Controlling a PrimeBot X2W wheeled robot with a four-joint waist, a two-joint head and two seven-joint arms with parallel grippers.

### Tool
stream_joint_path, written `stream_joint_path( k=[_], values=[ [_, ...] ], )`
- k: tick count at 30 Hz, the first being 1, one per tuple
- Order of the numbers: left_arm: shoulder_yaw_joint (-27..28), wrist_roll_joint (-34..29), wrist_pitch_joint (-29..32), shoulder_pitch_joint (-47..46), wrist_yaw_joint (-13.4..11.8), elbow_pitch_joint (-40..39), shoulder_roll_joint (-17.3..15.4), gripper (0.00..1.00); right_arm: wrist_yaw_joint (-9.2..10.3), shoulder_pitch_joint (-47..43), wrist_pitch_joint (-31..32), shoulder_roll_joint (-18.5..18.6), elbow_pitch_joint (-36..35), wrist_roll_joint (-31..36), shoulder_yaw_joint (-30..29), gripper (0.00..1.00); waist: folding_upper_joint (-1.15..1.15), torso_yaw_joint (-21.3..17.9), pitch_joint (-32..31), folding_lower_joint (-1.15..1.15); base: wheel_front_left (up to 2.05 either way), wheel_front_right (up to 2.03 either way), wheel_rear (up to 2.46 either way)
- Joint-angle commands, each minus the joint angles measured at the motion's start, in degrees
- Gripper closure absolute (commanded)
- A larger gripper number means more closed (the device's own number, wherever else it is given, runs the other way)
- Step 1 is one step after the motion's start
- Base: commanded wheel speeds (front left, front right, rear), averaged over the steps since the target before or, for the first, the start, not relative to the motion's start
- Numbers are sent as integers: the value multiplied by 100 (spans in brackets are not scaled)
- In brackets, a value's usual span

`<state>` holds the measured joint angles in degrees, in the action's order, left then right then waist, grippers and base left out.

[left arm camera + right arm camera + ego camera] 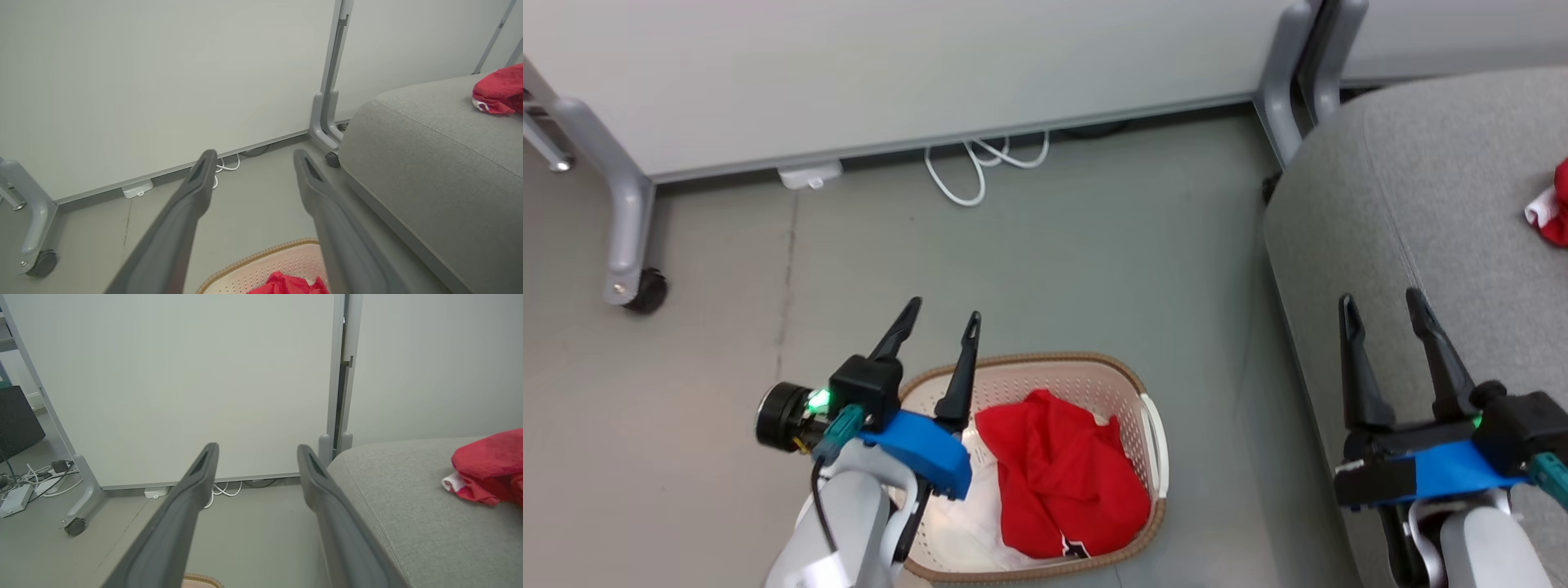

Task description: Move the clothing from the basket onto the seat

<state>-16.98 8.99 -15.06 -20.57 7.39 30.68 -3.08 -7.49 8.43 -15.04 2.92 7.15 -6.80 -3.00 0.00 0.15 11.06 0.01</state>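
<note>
A crumpled red garment (1058, 482) with black-white lettering lies in the cream basket (1152, 433), which stands on the floor at the bottom centre; its top peeks into the left wrist view (288, 284). A second red garment (1553, 204) with a white edge lies on the grey seat (1405, 204) at the right, seen too in the left wrist view (498, 92) and the right wrist view (488, 469). My left gripper (943, 314) hovers open over the basket's left rim, empty. My right gripper (1382, 302) stands open above the seat's left edge, empty.
A white partition panel (890, 65) on grey wheeled legs (633, 269) runs along the back. White cables (980, 167) and a small white box (809, 174) lie on the floor under it. More cables and a dark cabinet (18, 420) sit far left.
</note>
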Motion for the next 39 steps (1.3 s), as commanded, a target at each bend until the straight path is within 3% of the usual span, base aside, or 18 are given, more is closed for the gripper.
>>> stream_joint_path(
  k=[1,13,25,39],
  values=[
    [-135,85,-18,-248,10,198,-41,0,-1,176,-22,-3,-45,-62,18,0,0,-247,361,-1,0,0,0],
    [-1540,654,25,-1830,12,2000,-233,0,-1,934,-22,-4,-256,-115,-1,0,0,-690,1662,-1,0,0,0],
    [-2741,1394,825,-2865,12,3305,-253,0,-1,1475,-23,66,-502,-133,12,0,0,-804,2753,-1,0,0,0],
    [-3081,2501,1787,-3397,13,3759,-354,0,-1,1922,-22,132,-741,-136,39,0,0,-808,3789,-1,0,0,0]
  ],
)
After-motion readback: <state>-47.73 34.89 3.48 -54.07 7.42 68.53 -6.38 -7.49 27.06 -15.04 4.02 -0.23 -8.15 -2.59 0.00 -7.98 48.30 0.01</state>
